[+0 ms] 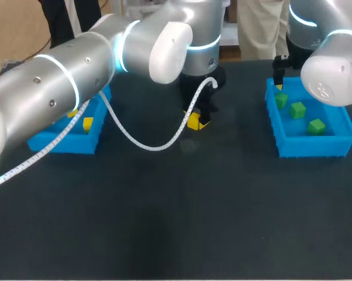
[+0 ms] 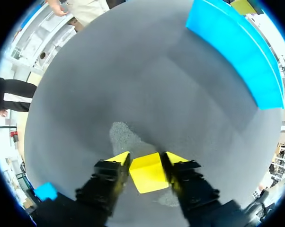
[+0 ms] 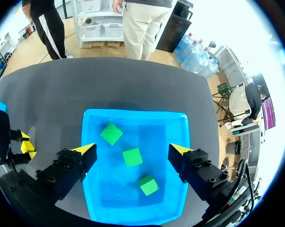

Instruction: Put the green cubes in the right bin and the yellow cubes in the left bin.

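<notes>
Left gripper clamped on the yellow cube at head view's middle, right gripper spread open and empty — lift w/o loosening, clear the left bin wall at centre-left — then release low.

Checked all three views. I find no lettering, label, number or sign that I can read on anything here.

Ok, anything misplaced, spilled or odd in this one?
Nothing stands out. Three green cubes lie in the right bin, yellow cubes in the left bin; the left tool is shut on one yellow cube at mid-table, the right tool open above the right bin.
</notes>
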Robot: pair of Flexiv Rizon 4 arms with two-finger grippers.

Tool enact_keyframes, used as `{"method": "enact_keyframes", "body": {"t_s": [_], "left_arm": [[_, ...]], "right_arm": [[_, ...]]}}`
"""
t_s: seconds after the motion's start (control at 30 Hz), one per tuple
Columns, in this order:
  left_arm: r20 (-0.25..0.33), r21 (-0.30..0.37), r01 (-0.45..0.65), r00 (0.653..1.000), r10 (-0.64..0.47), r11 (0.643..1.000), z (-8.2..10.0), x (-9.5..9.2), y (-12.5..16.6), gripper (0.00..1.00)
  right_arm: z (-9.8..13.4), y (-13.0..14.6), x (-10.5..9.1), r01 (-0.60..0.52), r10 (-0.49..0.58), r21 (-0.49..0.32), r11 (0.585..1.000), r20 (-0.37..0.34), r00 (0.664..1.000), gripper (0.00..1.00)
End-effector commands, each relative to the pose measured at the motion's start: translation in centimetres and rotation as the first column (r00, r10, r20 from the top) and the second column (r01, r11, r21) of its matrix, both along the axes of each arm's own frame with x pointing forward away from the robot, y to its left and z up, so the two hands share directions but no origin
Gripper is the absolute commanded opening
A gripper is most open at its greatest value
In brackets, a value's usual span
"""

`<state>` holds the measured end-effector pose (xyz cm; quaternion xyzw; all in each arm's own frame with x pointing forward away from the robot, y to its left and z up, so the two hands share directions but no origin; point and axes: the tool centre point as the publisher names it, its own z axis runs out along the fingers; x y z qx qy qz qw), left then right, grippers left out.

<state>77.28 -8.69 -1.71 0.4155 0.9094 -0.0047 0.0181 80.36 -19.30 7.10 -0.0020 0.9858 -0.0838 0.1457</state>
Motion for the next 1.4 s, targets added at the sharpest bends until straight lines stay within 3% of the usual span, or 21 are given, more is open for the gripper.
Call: {"method": "enact_keyframes", "body": {"t_s": [0.03, 0.27, 0.4, 0.47, 0.53, 0.7, 0.83, 1.0, 1.17, 1.4], "left_arm": [[0.018, -0.004, 0.001, 1.0, -0.001, 1.0, 0.8, 0.1, 0.6, 0.0], [0.108, -0.019, -0.022, 0.994, 0.023, 1.0, 3.8, 0.9, 3.5, 0.0], [0.216, -0.094, -0.093, 0.97, 0.111, 0.991, 7.3, 2.2, 6.6, 0.0], [0.23, -0.14, -0.144, 0.957, 0.174, 0.98, 8.9, 3.0, 8.4, 0.0], [0.262, -0.208, -0.216, 0.927, 0.267, 0.954, 11.0, 4.2, 11.2, 0.0], [0.33, -0.244, -0.356, 0.844, 0.423, 0.902, 13.4, 6.1, 18.0, 0.0], [0.322, -0.259, -0.441, 0.8, 0.507, 0.86, 13.4, 6.4, 22.2, 0.0], [0.296, -0.245, -0.511, 0.77, 0.565, 0.824, 11.6, 5.9, 25.6, 0.0], [0.264, -0.218, -0.546, 0.765, 0.587, 0.809, 9.2, 5.1, 27.2, 0.0], [0.257, -0.209, -0.578, 0.746, 0.615, 0.789, 7.9, 5.0, 28.9, 0.0]], "right_arm": [[0.0, 0.0, -0.2, 0.0, 0.0, 0.0, 1.0, 0.006, 1.0, 1.0], [0.0, 0.0, -0.2, 0.0, 0.0, 0.0, 1.0, 0.006, 1.0, 1.0], [0.0, 0.0, -0.2, 0.0, 0.0, 0.0, 1.0, 0.006, 1.0, 1.0], [0.0, 0.0, -0.2, 0.0, 0.0, 0.0, 1.0, 0.006, 1.0, 1.0], [0.0, 0.0, -0.2, 0.0, 0.0, 0.0, 1.0, 0.006, 1.0, 1.0], [0.0, 0.0, -0.2, 0.0, 0.0, 0.0, 1.0, 0.006, 1.0, 1.0], [0.0, 0.0, -0.2, 0.0, 0.0, 0.0, 1.0, 0.006, 1.0, 1.0], [0.0, 0.0, -0.2, 0.0, 0.0, 0.0, 1.0, 0.006, 1.0, 1.0], [0.0, 0.0, -0.2, 0.0, 0.0, 0.0, 1.0, 0.006, 1.0, 1.0], [0.0, 0.0, -0.2, 0.0, 0.0, 0.0, 1.0, 0.006, 1.0, 1.0]]}}
